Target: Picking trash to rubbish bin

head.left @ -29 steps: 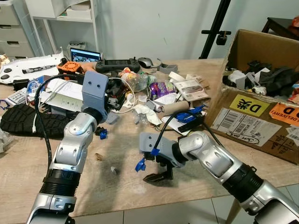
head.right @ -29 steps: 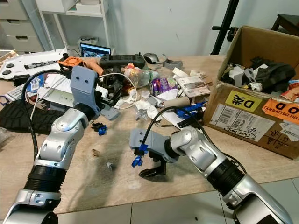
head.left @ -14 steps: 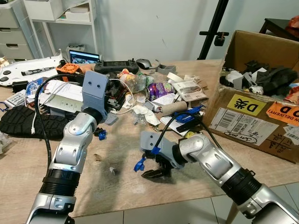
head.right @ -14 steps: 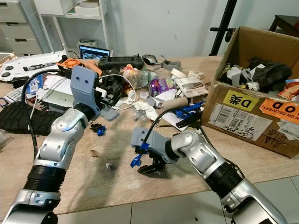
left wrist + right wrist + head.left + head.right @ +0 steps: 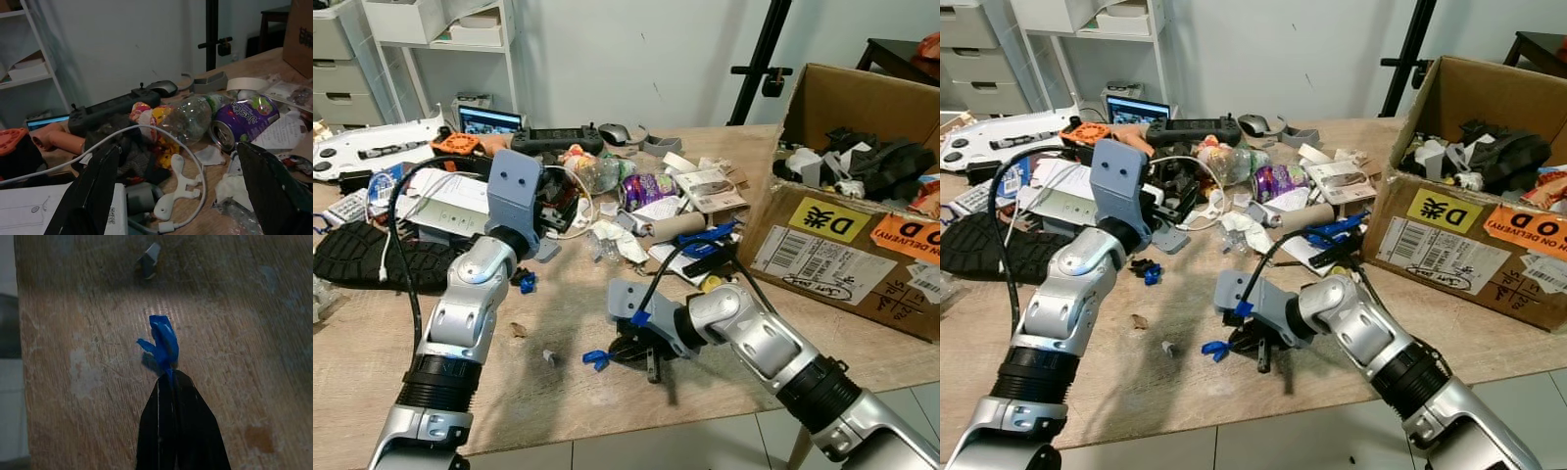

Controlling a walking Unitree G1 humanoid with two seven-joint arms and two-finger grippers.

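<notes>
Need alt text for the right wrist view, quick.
The right gripper, fingers shut, pinches a crumpled blue scrap just above the worn wooden table. A small grey bit lies farther along the table.

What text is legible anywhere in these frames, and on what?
"D": black letter on the yellow sticker on the cardboard box, beside a character too unclear to read.
"D": big black letter on the orange label; the small line beside it reads "ON DELIVERY".
Purple can: its lettering shows upside down, not readable.
White shipping label: barcode and print too small.
</notes>
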